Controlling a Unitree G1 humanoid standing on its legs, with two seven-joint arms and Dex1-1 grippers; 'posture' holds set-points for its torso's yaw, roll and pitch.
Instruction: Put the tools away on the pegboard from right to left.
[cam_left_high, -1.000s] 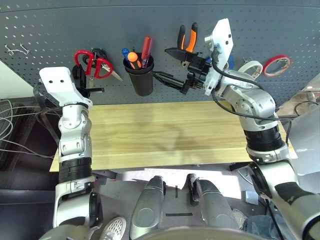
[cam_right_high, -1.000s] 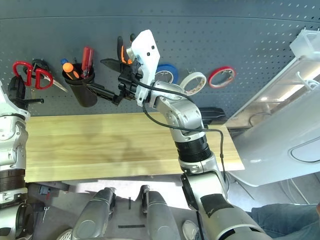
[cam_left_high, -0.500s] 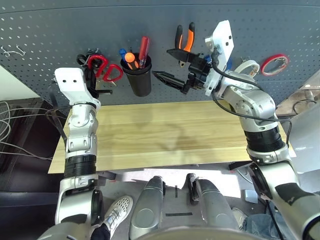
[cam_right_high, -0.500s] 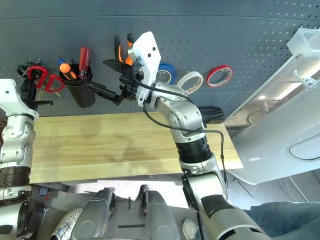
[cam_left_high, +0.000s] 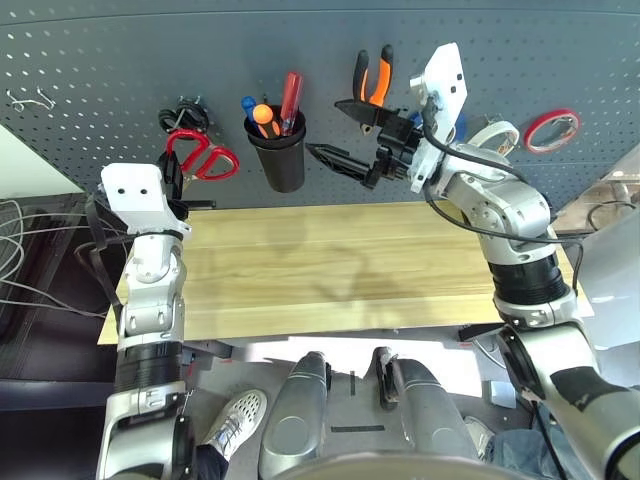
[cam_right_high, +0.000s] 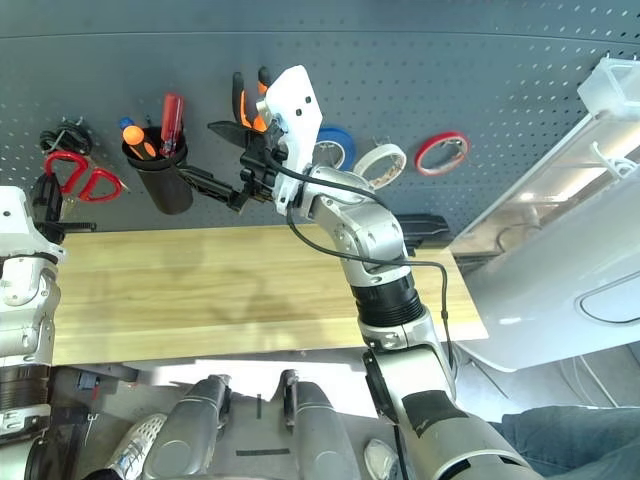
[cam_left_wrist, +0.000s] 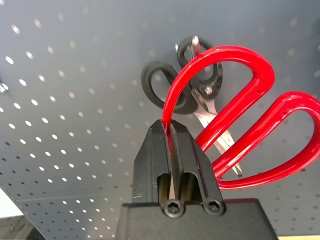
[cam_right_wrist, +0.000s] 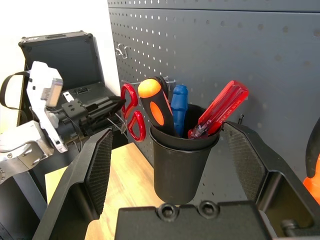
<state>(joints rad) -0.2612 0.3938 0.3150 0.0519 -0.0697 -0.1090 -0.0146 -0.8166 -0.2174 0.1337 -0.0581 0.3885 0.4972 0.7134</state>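
My left gripper (cam_left_high: 180, 172) is shut on one red handle loop of the red-handled scissors (cam_left_high: 203, 159), held against the pegboard (cam_left_high: 100, 60) just below the black-handled scissors (cam_left_high: 184, 115). The left wrist view shows my fingers (cam_left_wrist: 172, 145) clamped on the red loop (cam_left_wrist: 235, 125). The orange-and-black pliers (cam_left_high: 372, 78) hang on the board. The orange-black screwdriver (cam_left_high: 264, 118) stands in the black cup (cam_left_high: 281, 155). The whitish tape roll (cam_left_high: 497, 135) hangs to the right. My right gripper (cam_left_high: 338, 132) is open and holds nothing, beside the cup (cam_right_wrist: 180, 160).
A red tape roll (cam_left_high: 553, 130) and a blue tape roll (cam_right_high: 330, 147) hang on the board. The cup also holds a red screwdriver (cam_left_high: 291, 98) and a blue one (cam_left_high: 250, 106). The wooden table (cam_left_high: 300, 270) lies below. A bare hook (cam_left_high: 30, 98) is at far left.
My left gripper with the red scissors has dropped a little and now sits below the black-handled scissors. The right arm has stayed in place.
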